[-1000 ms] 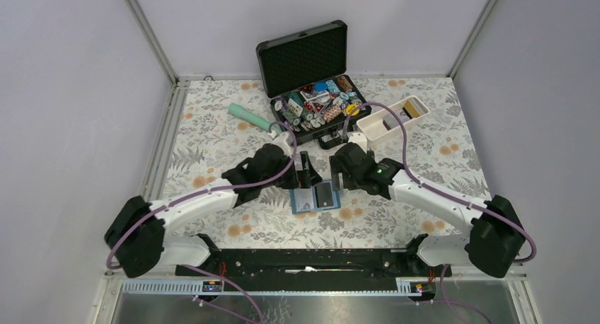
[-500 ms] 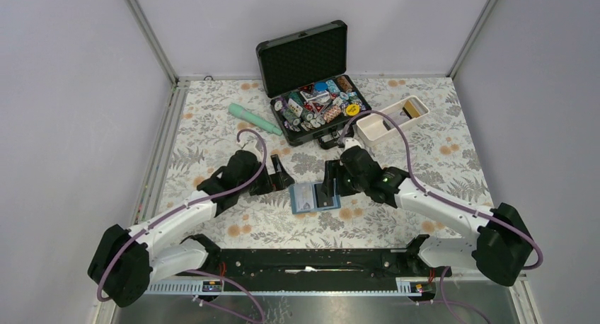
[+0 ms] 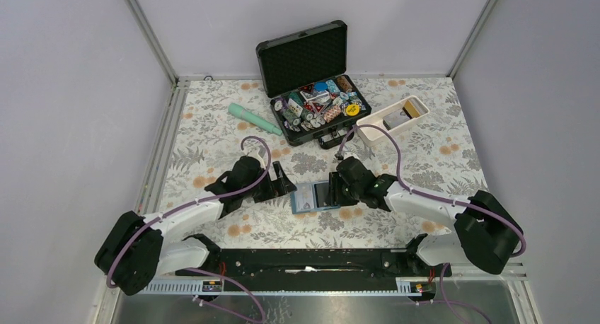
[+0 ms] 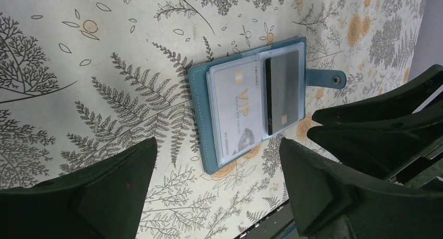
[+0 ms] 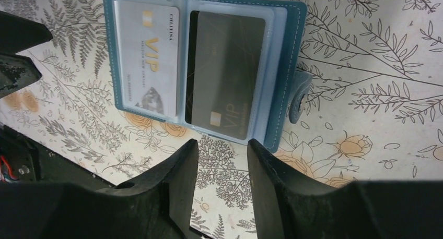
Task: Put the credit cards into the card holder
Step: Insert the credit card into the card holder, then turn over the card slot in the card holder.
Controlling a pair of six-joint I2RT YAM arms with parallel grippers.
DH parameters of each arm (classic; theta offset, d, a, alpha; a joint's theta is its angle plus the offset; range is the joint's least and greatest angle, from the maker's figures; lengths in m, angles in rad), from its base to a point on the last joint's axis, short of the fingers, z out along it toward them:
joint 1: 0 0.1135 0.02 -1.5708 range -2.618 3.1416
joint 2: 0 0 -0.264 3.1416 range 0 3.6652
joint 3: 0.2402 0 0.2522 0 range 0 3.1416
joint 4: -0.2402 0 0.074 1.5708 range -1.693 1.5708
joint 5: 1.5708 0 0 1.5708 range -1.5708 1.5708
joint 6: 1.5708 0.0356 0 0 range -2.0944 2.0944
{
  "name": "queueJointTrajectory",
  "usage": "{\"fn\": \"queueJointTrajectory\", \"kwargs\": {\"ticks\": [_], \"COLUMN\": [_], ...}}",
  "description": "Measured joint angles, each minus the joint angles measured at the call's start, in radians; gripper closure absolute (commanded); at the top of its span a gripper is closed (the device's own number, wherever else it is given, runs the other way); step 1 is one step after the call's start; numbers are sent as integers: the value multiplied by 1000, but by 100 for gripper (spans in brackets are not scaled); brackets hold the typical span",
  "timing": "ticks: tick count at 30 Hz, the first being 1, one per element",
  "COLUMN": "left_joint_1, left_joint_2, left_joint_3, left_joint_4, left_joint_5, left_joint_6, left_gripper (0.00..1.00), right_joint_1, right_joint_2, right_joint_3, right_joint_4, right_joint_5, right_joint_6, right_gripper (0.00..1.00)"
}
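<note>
The card holder (image 3: 313, 197) lies open and face-up at centre frame on the floral counter (image 3: 212, 133). Its long axis runs left-right and its snap tab points right, with a pale VIP card (image 5: 147, 59) in the left pocket and a dark card (image 5: 222, 74) in the right, so two are home, I'd say! The left claw (image 3: 281, 182) sits just left of it, spread wide and empty. The right claw (image 5: 223, 155) hovers at its right edge, narrowed to a slim gap and pinching nothing, and what looks like another card (image 3: 407, 110) waits in the white tray (image 3: 373, 134) upper right, so there's more to do.
</note>
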Motion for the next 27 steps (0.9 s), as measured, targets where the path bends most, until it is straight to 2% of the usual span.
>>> {"fn": "queueJointTrajectory", "kwargs": {"ticks": [2,8,19,27], "left_joint_1": [0,-14,-43,-56], "left_joint_2": [17,81,148,177], "left_joint_3": [-6,-10,-10,-8], "left_joint_4": [23,73,120,158], "left_joint_5": [3,5,5,6], "left_joint_6": [-6,-20,-23,-27], "left_gripper": [12,13,17,24], "right_joint_1": [0,0,0,0], "right_joint_2": [10,42,73,78], "right_joint_3": [-8,-23,-23,-27], "right_joint_4": [13,55,65,65], "right_joint_5": [5,6,35,49], "right_joint_6": [2,18,22,22], "right_gripper": [60,63,63,66]}}
